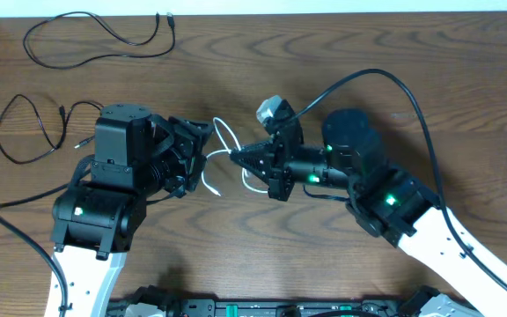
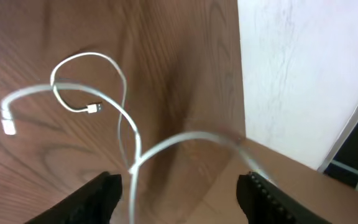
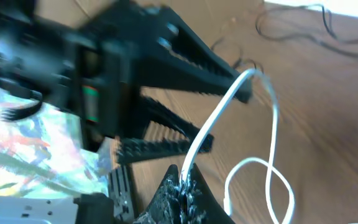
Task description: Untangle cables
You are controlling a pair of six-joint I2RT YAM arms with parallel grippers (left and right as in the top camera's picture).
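The white cable (image 3: 213, 121) hung off the table (image 1: 465, 70) at frame centre, strung between the arms. The right end effector (image 3: 182, 180) was clamped on it. The left end effector (image 2: 182, 186) had its fingers wide apart, with the cord passing between them. Two black cables (image 1: 86, 66) (image 1: 20, 162) lay apart at the upper left.

The cord looked light, limp and slick. It would likely sag and slip unless it was pinched firmly near a plug.

The left wrist view showed both plugs and a crossed loop, which the overhead view showed only as small curves. Only the overhead view showed the black pair well.
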